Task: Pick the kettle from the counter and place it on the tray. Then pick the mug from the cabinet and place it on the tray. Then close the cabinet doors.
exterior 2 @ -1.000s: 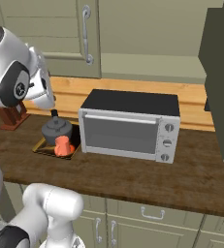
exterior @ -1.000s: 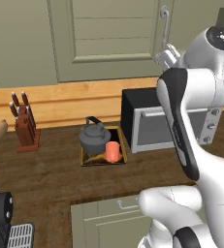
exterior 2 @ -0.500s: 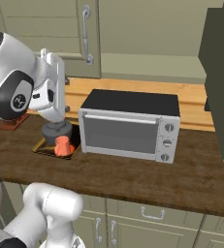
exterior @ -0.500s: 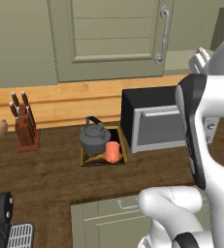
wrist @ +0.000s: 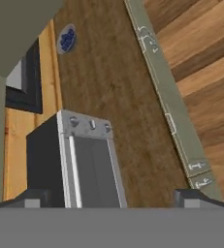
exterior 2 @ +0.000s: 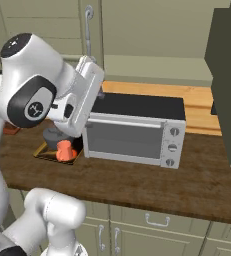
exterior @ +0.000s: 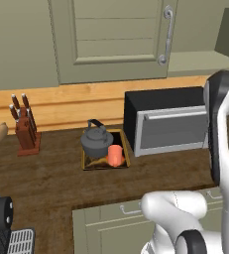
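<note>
Gripper (wrist: pixel 111 198) agape over boxy metal-fronted microwave (wrist: pixel 79 162)

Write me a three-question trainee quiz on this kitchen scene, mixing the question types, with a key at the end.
1. True or false: the kettle and the mug both sit on the tray.
2. Multiple choice: what stands directly to the right of the tray in the left base view? A) the knife block B) the microwave C) a sink
3. Short answer: in the hand view, are the end effector's fingertips spread apart or pressed together, and is anything between them?

Key
1. True.
2. B, the microwave; the knife block stands to the tray's left.
3. Spread apart, with nothing between them; they look down on the microwave and the counter.
</note>
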